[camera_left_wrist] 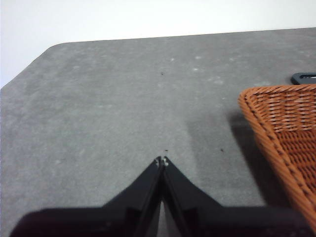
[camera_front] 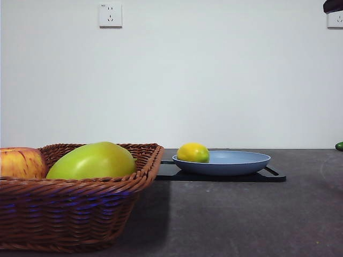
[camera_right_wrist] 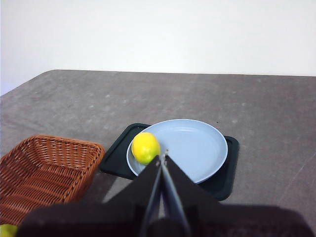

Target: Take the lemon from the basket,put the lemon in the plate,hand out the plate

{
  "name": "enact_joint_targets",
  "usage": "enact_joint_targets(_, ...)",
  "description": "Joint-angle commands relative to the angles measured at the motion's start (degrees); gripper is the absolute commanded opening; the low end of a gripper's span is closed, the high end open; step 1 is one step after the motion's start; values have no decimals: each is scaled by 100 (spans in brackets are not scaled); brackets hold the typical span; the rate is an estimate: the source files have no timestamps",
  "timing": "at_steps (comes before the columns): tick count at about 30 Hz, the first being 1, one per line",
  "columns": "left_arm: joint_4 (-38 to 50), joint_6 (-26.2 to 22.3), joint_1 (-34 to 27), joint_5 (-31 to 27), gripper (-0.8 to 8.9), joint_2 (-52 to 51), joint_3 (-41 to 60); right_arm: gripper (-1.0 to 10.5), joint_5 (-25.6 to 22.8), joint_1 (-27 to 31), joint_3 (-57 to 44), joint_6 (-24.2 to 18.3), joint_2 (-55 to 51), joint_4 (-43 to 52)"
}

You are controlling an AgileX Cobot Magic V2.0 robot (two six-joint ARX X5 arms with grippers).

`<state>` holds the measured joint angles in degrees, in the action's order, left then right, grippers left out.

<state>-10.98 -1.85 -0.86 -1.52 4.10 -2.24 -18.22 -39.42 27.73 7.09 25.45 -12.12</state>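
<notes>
The yellow lemon [camera_front: 193, 152] [camera_right_wrist: 145, 147] lies in the light-blue plate [camera_front: 236, 163] [camera_right_wrist: 197, 148], at the plate's side nearest the basket. The brown wicker basket [camera_front: 80, 214] [camera_right_wrist: 44, 168] [camera_left_wrist: 286, 128] stands beside it. My right gripper [camera_right_wrist: 163, 156] is shut and empty, raised above the table on the near side of the plate; in the front view it shows only as a black tip [camera_front: 333, 6] at the top right corner. My left gripper [camera_left_wrist: 162, 161] is shut with nothing in it, over bare table beside the basket's corner.
The plate rests on a flat black tray [camera_front: 273, 175] [camera_right_wrist: 116, 153]. In the basket lie a large green fruit [camera_front: 92, 160] and a red-yellow apple [camera_front: 21, 163]. A small green thing [camera_front: 339, 145] shows at the table's far right edge. The tabletop is grey.
</notes>
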Motion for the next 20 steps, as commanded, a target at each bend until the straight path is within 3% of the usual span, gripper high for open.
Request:
enact_joint_targets(1, 42, 77, -35, 11, 8, -52, 85, 3, -20, -42, 61, 57, -2, 50)
enact_joint_targets(20, -214, 72, -72, 22, 8, -400, 87, 3, -20, -42, 61, 55, -13, 50)
